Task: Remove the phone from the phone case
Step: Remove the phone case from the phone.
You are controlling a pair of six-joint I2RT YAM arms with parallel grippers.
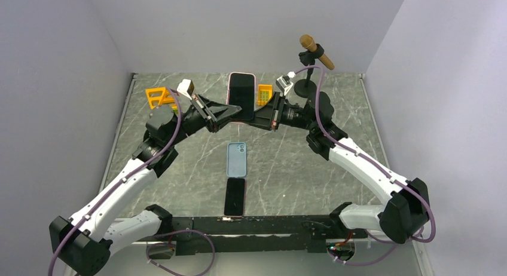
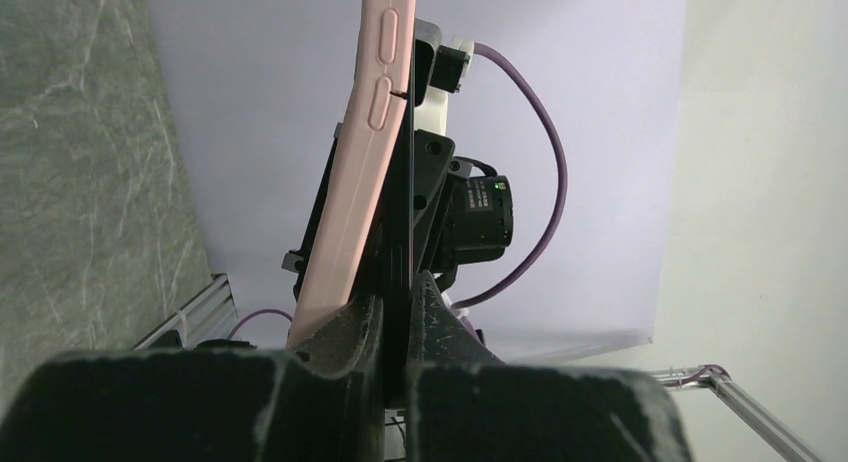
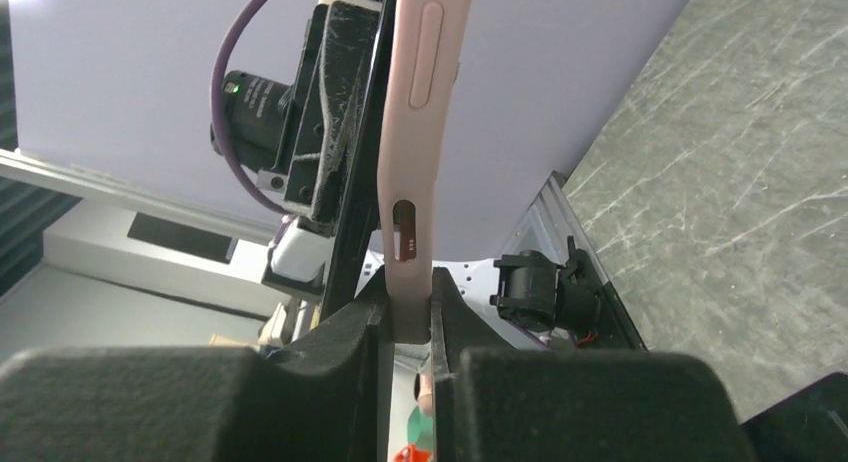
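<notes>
A black phone [image 1: 241, 97] in a pink case [image 1: 230, 79] is held upright above the middle of the table by both grippers. My left gripper [image 1: 232, 113] comes from the left. In the left wrist view it [image 2: 400, 294] is shut on the phone's dark edge [image 2: 402, 222], and the pink case [image 2: 358, 172] stands just outside its left finger, splayed off the phone towards the bottom. My right gripper [image 1: 253, 116] comes from the right. In the right wrist view it [image 3: 408, 304] is shut on the pink case's edge [image 3: 425, 132].
A light blue phone case [image 1: 237, 159] and a second black phone [image 1: 234, 196] lie on the marble table [image 1: 287, 168] below the grippers. Orange objects [image 1: 159, 97] [image 1: 264, 95] sit at the back. A microphone [image 1: 315, 51] on a stand is at the back right.
</notes>
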